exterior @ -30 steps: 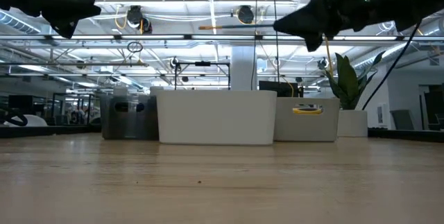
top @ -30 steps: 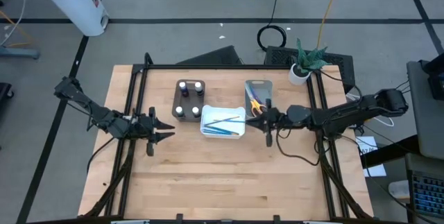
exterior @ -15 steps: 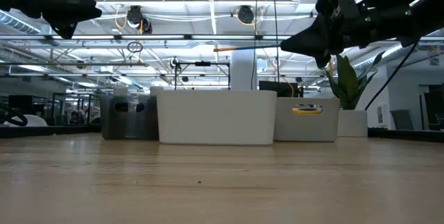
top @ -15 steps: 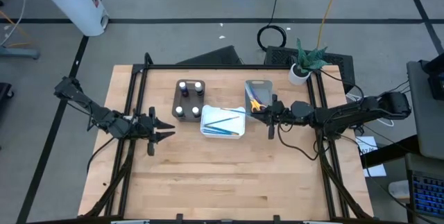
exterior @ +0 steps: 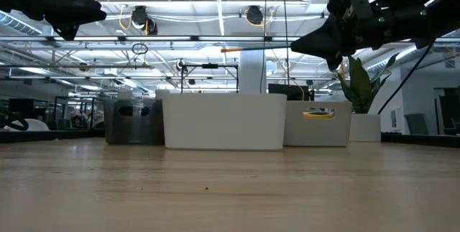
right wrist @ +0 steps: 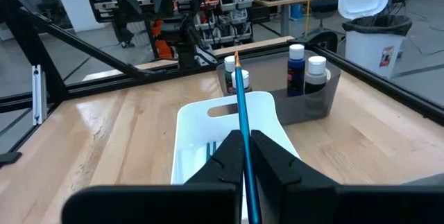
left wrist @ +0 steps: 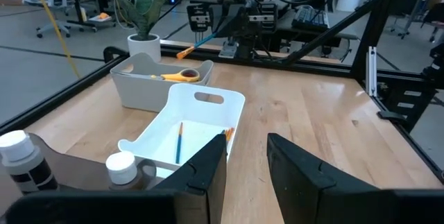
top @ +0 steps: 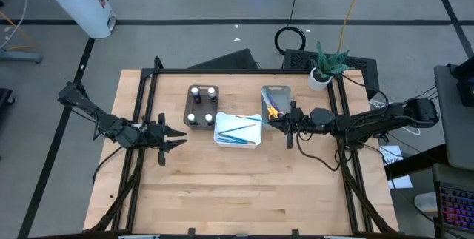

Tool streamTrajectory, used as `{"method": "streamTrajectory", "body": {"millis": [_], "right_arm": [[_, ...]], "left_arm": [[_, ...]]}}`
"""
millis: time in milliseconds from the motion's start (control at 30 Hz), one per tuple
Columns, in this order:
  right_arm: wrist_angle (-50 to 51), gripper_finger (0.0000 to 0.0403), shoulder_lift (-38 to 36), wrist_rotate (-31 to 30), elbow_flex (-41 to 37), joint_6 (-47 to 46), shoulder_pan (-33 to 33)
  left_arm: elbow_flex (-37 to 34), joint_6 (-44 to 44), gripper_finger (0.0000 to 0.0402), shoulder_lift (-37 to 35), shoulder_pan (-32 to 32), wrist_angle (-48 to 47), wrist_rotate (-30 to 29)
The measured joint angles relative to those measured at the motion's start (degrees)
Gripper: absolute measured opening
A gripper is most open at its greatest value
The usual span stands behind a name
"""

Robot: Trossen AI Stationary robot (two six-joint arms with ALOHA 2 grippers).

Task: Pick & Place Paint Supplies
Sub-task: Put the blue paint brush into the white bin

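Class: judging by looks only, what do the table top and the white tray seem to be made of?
Table top: probably wood, matte light finish, with visible plank seams and grain. White tray: likely moulded plastic, smooth with a slight sheen, rounded corners and a cut-out handle slot.

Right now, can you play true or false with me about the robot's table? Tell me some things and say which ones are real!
1. The right tool is shut on a blue brush. True.
2. The scissors with yellow handles lie in the white tray. False: they lie in the grey tray.
3. The paint bottles stand in the brown tray. True.
4. The left tool holds a paint bottle. False: nothing sits between its fingers.
5. The white tray has no brushes in it. False: several brushes lie inside.
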State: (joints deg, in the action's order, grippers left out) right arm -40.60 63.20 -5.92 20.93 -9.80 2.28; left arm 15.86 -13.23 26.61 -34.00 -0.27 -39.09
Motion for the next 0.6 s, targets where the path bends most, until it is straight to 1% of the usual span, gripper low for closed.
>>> {"method": "streamTrajectory", "body": {"millis": [267,467,600], "right_arm": [[-1.22,0.0001,0.0,0.35,0.02,0.55,0.0],[-1.78,0.0001,-0.72,7.48,0.02,1.63,-0.04],[0.55,0.0001,-3.17,9.64,0.02,3.14,-0.15]], "left_arm": [[0.0,-0.59,0.0113,0.0,0.0,0.02,0.04],[0.0,-0.58,0.0113,0.0,0.0,0.02,0.04],[0.0,-0.57,0.0113,0.0,0.01,0.03,0.06]]}}
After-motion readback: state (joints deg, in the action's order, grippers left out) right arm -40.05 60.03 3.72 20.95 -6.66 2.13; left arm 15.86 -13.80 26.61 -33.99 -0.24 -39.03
